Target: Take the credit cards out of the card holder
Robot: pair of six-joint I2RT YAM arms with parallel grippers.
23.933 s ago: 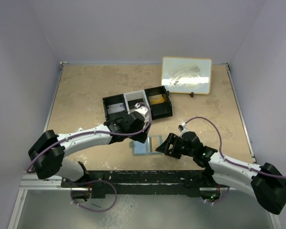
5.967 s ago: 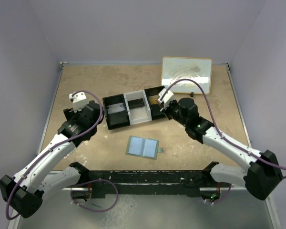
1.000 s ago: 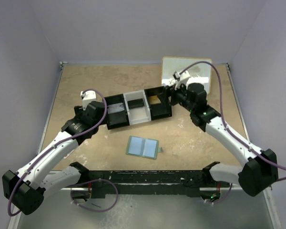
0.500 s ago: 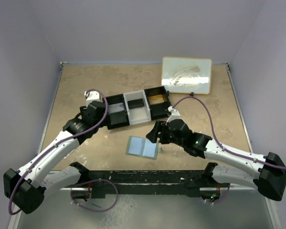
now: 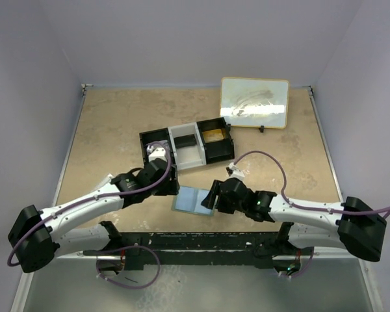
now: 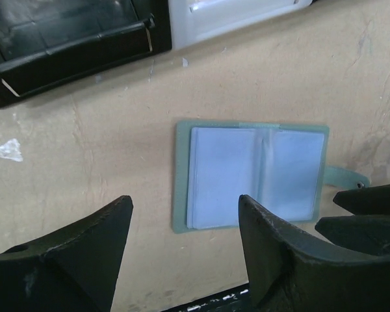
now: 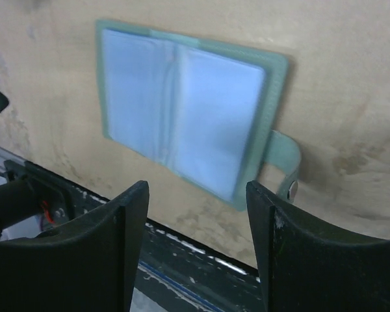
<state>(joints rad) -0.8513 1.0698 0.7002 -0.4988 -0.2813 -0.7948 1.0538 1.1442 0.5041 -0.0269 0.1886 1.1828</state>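
Observation:
The card holder (image 5: 194, 200) lies open and flat on the table, grey-green rim, light blue inside. It shows the same way in the left wrist view (image 6: 250, 175) and the right wrist view (image 7: 182, 110), with no card showing in its pockets. An orange-tan card (image 5: 214, 135) lies in the tray's right compartment and a dark card (image 5: 185, 138) in its white middle one. My left gripper (image 5: 171, 188) (image 6: 185, 203) is open and empty over the holder's left edge. My right gripper (image 5: 210, 195) (image 7: 196, 188) is open and empty over its right edge, by the snap strap (image 7: 285, 162).
The black-and-white three-compartment tray (image 5: 172, 133) stands just behind the holder; its near wall shows in the left wrist view (image 6: 71, 49). A framed whiteboard (image 5: 254, 102) lies at the back right. The table's front rail (image 5: 195, 242) runs close below the holder.
My left gripper has come from beside the tray's left end down to the holder's left edge. My right gripper has moved from the tray's right compartment to the holder's right edge.

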